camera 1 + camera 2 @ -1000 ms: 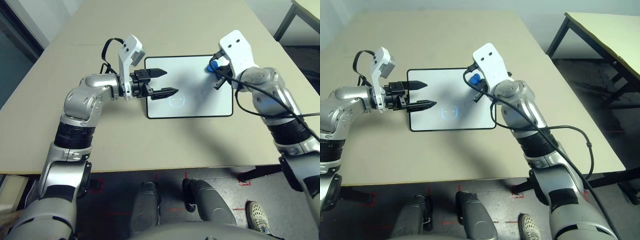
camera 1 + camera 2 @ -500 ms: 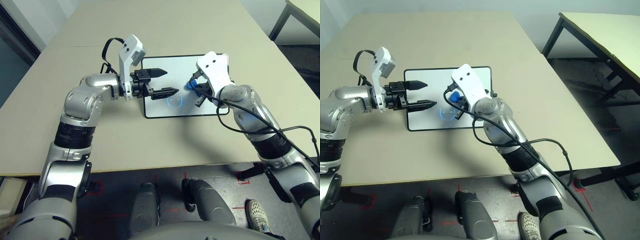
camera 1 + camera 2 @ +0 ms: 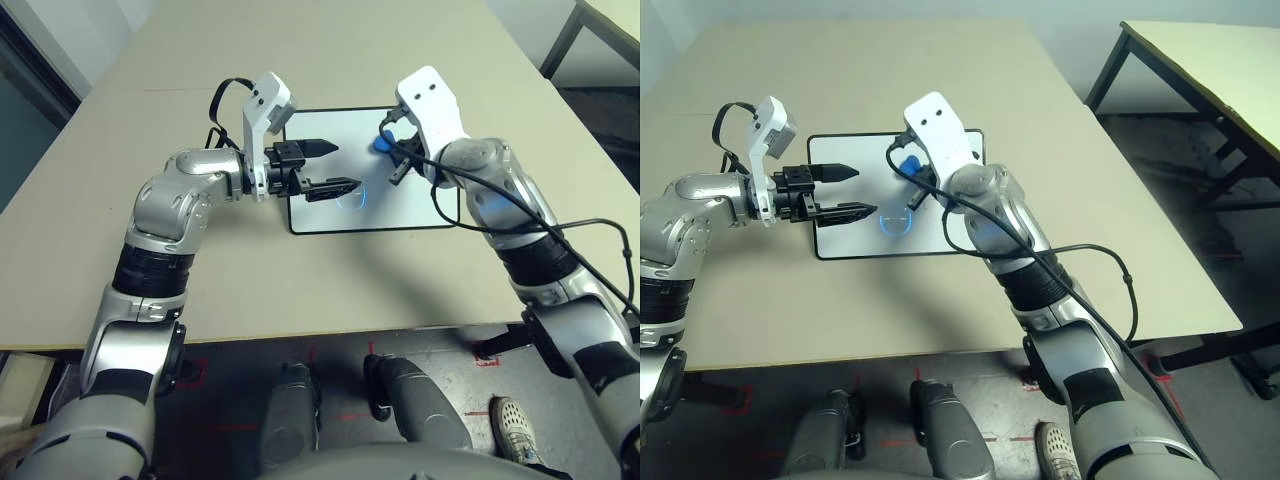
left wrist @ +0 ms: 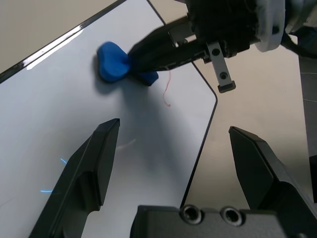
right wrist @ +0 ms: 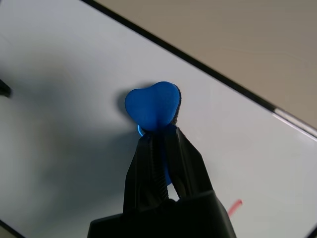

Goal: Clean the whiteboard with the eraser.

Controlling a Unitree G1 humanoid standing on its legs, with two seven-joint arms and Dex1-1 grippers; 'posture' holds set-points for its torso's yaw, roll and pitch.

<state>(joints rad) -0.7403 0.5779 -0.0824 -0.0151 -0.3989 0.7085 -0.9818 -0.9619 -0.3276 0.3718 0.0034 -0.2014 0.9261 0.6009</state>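
Left gripper [image 3: 322, 166] hangs wide open and empty over the left part of the whiteboard [image 3: 420, 205], unchanged. Right gripper [image 5: 157, 130], clamped on the blue eraser [image 5: 151, 104], has carried it from beside the blue face doodle [image 3: 352, 197] toward the board's far edge.

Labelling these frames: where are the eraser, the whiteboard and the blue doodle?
eraser [image 5: 151, 105]: right wrist view, rounded blue top.
whiteboard [image 3: 400, 205]: left eye view, bare white surface.
blue doodle [image 3: 895, 223]: right eye view, its middle.
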